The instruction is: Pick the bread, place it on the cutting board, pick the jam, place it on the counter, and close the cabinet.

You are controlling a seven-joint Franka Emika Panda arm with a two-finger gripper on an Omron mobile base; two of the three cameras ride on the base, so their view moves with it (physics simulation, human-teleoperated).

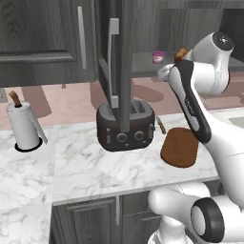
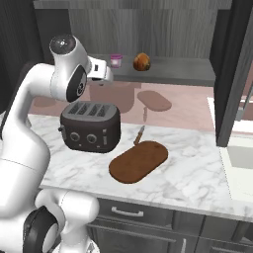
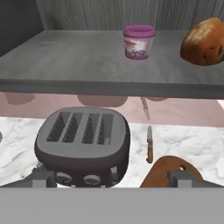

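On the open cabinet [image 2: 227,74] shelf, the bread [image 3: 204,41] sits beside the jam [image 3: 138,41], both well apart from the gripper [image 3: 113,178], which hangs spread and empty in front of the shelf, above the toaster [image 3: 83,144]. Below, the cutting board [image 2: 138,161] lies bare on the counter [image 2: 197,173], just beside the toaster.

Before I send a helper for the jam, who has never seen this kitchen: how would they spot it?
Look into the open upper cabinet above the toaster. On its grey shelf stand two things: the jam is the small pink-purple jar, left of the round brown bread.
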